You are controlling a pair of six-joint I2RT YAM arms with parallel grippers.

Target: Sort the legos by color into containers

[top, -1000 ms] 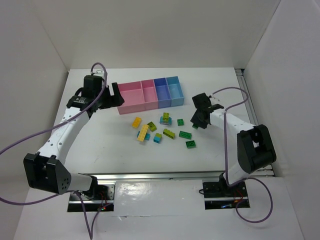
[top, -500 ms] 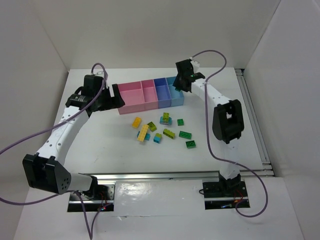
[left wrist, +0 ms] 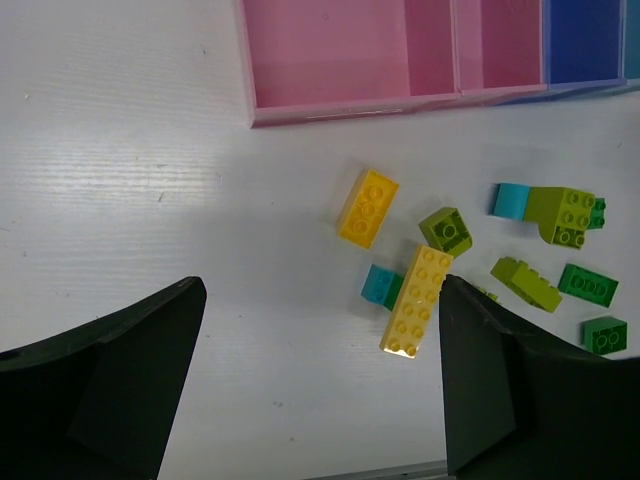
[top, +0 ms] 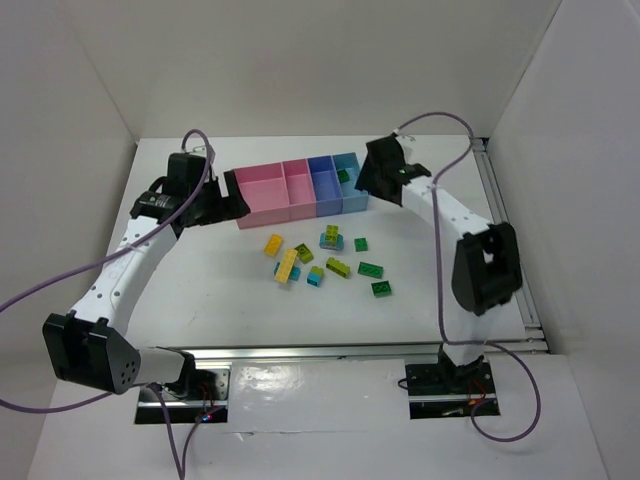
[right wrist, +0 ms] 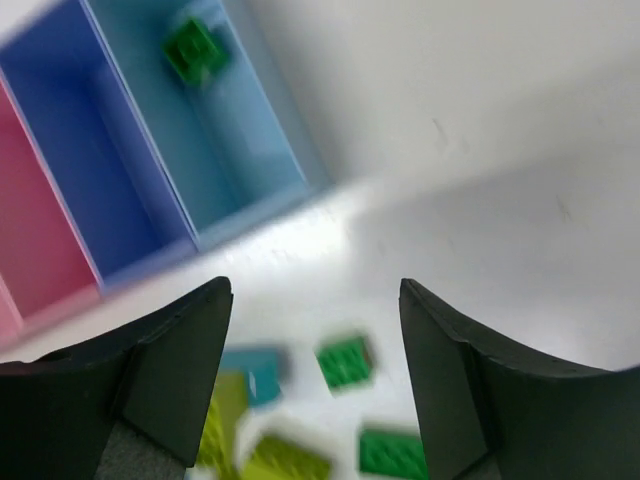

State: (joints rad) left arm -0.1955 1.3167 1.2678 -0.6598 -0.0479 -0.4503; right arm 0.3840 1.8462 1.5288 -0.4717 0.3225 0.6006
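Four joined containers stand in a row: a wide pink bin [top: 262, 192], a narrow pink bin [top: 297, 188], a blue-violet bin [top: 322, 188] and a light blue bin [top: 353, 196]. One dark green lego [right wrist: 195, 50] lies in the light blue bin [right wrist: 240, 130]. My right gripper [top: 362, 183] hovers open and empty at that bin's right front corner. In front of the bins lie several loose legos, among them a long yellow brick [left wrist: 418, 300], a short yellow brick [left wrist: 367, 207] and a cyan brick [left wrist: 379, 284]. My left gripper [left wrist: 322, 290] is open and empty, left of the pile.
Dark green bricks [top: 371, 269] and lime bricks [top: 338, 267] lie scattered in the pile's right half, and a cyan-and-lime stack [top: 331, 238] stands just before the bins. White walls close in the table on three sides. A metal rail [top: 505, 230] runs along the right edge.
My right arm swung from the table's right side up to the bins and its jaws opened. A dark green brick now lies in the light blue bin. The left arm held still.
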